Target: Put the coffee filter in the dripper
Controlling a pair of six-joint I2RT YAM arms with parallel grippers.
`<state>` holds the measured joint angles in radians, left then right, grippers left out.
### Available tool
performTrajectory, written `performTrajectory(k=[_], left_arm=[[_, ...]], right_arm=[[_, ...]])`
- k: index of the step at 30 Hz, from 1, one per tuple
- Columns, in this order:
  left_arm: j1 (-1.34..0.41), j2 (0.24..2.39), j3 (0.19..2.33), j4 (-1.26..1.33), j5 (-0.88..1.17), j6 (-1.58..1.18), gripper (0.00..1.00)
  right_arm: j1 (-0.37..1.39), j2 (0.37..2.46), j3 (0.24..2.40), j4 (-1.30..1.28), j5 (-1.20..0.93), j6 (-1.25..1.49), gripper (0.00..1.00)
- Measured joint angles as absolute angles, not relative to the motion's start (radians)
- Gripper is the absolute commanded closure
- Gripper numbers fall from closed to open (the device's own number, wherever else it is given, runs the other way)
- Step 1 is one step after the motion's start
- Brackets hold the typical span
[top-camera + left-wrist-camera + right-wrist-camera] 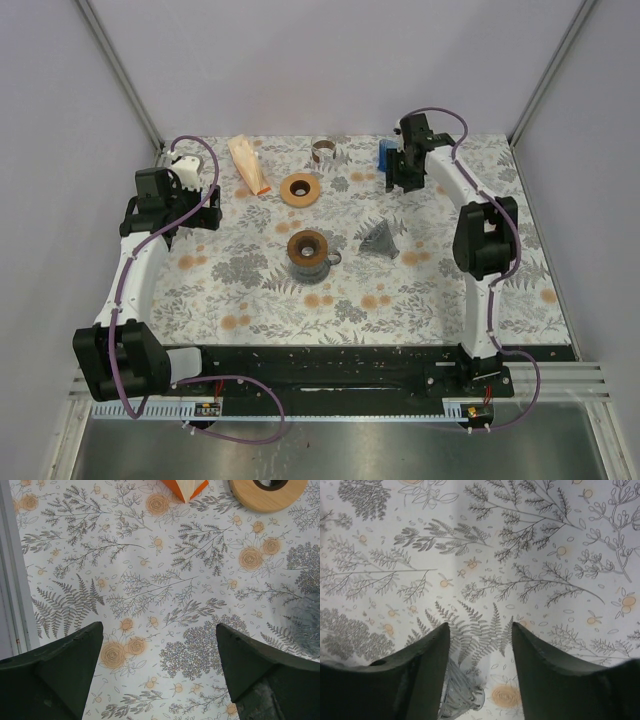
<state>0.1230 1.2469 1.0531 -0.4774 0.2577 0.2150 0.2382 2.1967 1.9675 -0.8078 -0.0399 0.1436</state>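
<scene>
Matt floral print over the surface (250, 290), faintly rippled like thin cloth. Pale, smooth, matt wood on the ring (270, 502) toward the far edge. Creamy paper for the coffee filter (248, 165), backed with orange. Clear, ribbed, shiny glass or plastic for the dripper (381, 238). Dark matt plastic, slightly grainy, on the left end effector (159, 627).

Laboratory robot cell: plain pale wall panels (330, 60) and grey metal posts (117, 70) enclose a floral-printed surface (420, 300); a black rail (330, 362) carries two cabled arms (135, 270).
</scene>
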Motion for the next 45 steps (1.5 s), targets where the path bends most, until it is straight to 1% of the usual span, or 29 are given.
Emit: performTrajectory(k=[1,4,6,11,15,21,25,27,30,32,33,34,35,45], left_arm=[[0.123,1.247,1.053,-0.477,0.258,0.215,0.01],[0.123,1.247,1.053,-0.477,0.258,0.215,0.01],[0.123,1.247,1.053,-0.478,0.258,0.215,0.01],[0.123,1.247,1.053,-0.477,0.258,0.214,0.01],[0.123,1.247,1.053,-0.478,0.258,0.215,0.01],[0.123,1.247,1.053,-0.478,0.259,0.214,0.01],[0.123,1.247,1.053,-0.478,0.259,0.214,0.01],[0.123,1.247,1.053,-0.478,0.259,0.214,0.01],[0.123,1.247,1.053,-0.477,0.259,0.215,0.01],[0.123,1.247,1.053,-0.478,0.259,0.215,0.01],[0.123,1.247,1.053,-0.478,0.259,0.215,0.01],[0.123,1.247,1.053,-0.478,0.259,0.215,0.01],[0.123,1.247,1.053,-0.477,0.259,0.215,0.01],[0.124,1.246,1.053,-0.479,0.259,0.215,0.01]], right_arm=[[0.241,2.181,1.959,-0.812,-0.043,0.139,0.32],[0.263,2.113,1.912,-0.841,-0.047,0.136,0.26],[0.289,2.065,1.876,-0.872,-0.046,0.134,0.26],[0.389,2.046,1.844,-0.924,-0.041,0.134,0.26],[0.474,2.046,1.809,-0.987,0.038,0.135,0.28],[0.532,2.046,1.757,-1.068,0.156,0.135,0.43],[0.552,2.046,1.756,-1.101,0.231,0.138,0.63],[0.566,2.046,1.756,-1.11,0.259,0.137,0.69],[0.583,2.046,1.751,-1.121,0.291,0.132,0.76],[0.587,2.046,1.744,-1.123,0.3,0.129,0.83],[0.588,2.046,1.74,-1.123,0.303,0.128,0.88],[0.588,2.046,1.737,-1.126,0.306,0.124,0.96],[0.588,2.046,1.733,-1.131,0.313,0.121,1.0],[0.588,2.022,1.733,-1.136,0.36,0.089,1.0]])
